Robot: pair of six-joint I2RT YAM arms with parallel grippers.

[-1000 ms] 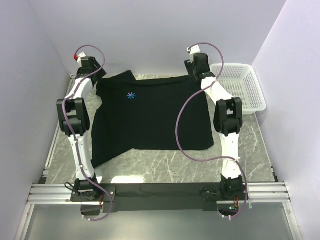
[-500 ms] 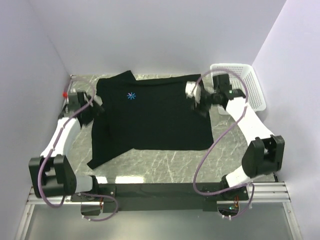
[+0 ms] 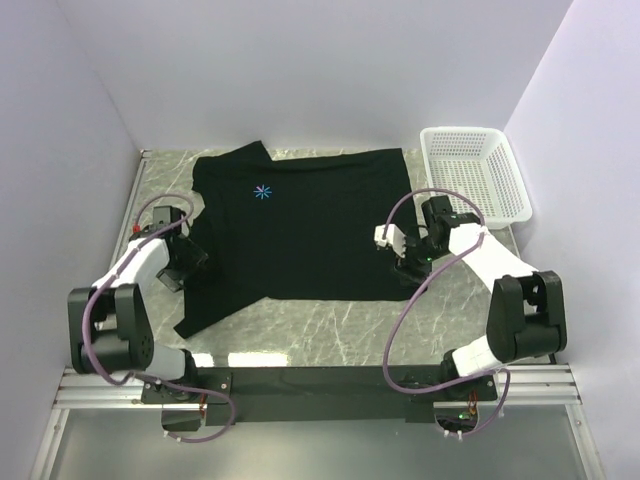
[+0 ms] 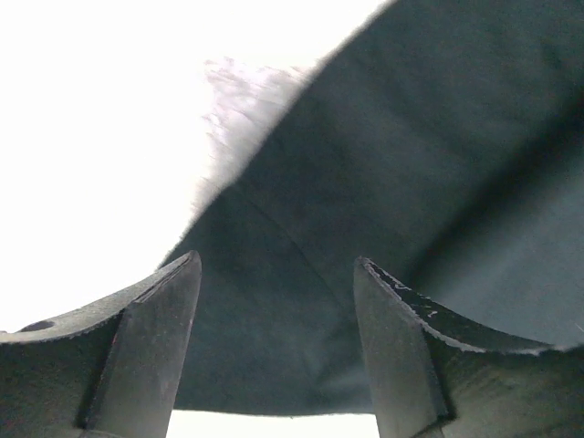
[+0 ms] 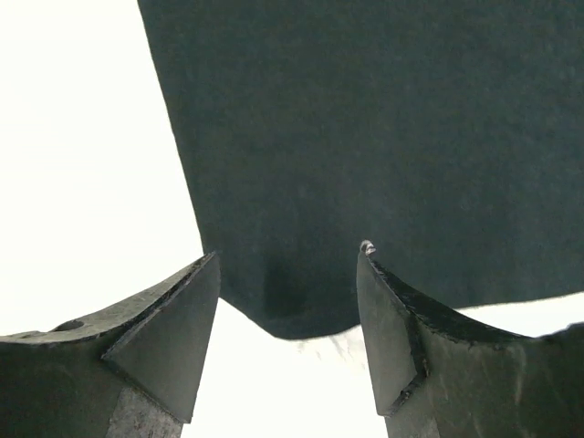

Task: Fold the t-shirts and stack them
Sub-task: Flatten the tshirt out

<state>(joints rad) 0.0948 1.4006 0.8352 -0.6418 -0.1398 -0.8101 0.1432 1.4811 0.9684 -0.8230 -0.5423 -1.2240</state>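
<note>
Left side first: the left gripper (image 3: 185,262) hangs low over the left edge of the t-shirt (image 3: 310,230), jaws wide, nothing pinched. In its wrist view the two fingers (image 4: 146,356) straddle dark cloth with a seam running away between them. I read that as lining up for a grab on that edge to start a fold.

The t-shirt lies spread flat on the table (image 3: 330,335), black, with its small blue print (image 3: 262,191) toward the far left of the cloth. A flap trails out at the shirt's near left corner, not squared up, which may be why the left gripper sits just there.

Over to the right, the right gripper (image 3: 408,262) hovers at the shirt's near right corner, jaws also spread wide and holding nothing. Its wrist view shows that corner lying just ahead of the fingertips (image 5: 173,347), in line with the gap between them. With one gripper on each side of the shirt, this looks like a matched two-handed pick.

Right of the shirt, near its far corner but apart from it, stands a white basket (image 3: 475,180).

The count: one t-shirt in sight, one print, one basket, and two grippers, both wide. No stack is started yet.
</note>
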